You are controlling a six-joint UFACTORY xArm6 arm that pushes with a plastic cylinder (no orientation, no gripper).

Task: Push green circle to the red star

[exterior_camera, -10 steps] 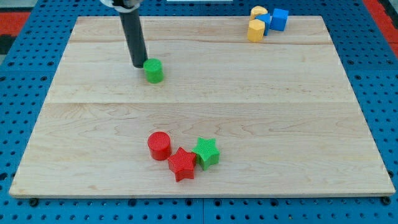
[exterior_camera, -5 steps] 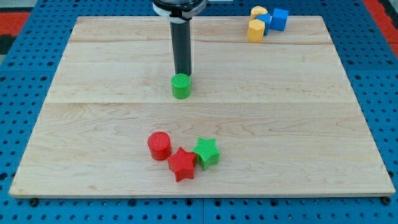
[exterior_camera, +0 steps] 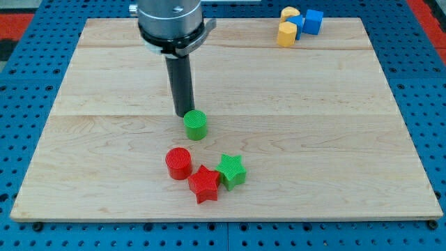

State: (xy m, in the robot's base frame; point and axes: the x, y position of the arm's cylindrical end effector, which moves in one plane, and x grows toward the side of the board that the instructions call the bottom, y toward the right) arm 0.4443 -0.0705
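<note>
One upright green circle point(exterior_camera: 196, 125), seemingly axis-vertical.

Green circle point(exterior_camera: 196, 125), red star point(exterior_camera: 203, 184), red cylinder point(exterior_camera: 178, 162), green star point(exterior_camera: 231, 171), pale wooden board point(exterior_camera: 313, 139), dark rod point(exterior_camera: 182, 87)

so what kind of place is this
Probably a robotics lab bench set up for block pushing: a wooden board lies on a blue perforated base, small coloured blocks such as the green circle and red star sit on it, and my tip touches the circle's upper-left.

Green circle point(exterior_camera: 196, 125) stands above red star point(exterior_camera: 203, 184).
</note>
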